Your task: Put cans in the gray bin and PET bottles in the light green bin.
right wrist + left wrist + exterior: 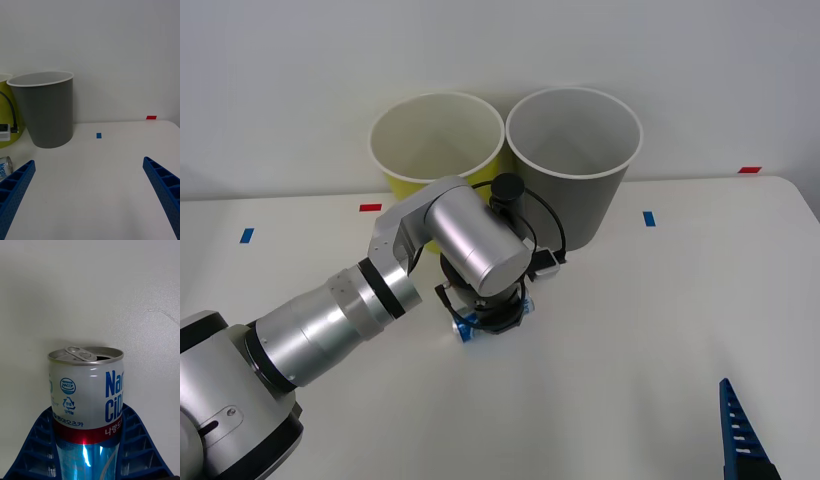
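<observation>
One can (87, 397) lies on the white table (640, 340), clamped between the left gripper's (485, 322) blue fingers (35, 444), in front of two bins: one gray bin (574, 165) and one green bin (436, 145) touching side by side. The right gripper (88, 195) hangs spread apart near the table's near right edge.

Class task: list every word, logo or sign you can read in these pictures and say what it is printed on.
"Na" over "CiD": big blue letters, cut off, on the can between the left gripper fingers.
"HACCP": round blue mark on the can.
"나랑드": white on its red band, cut off.
Recycling triangle and "동아오츠카": on the can, above the red band.
</observation>
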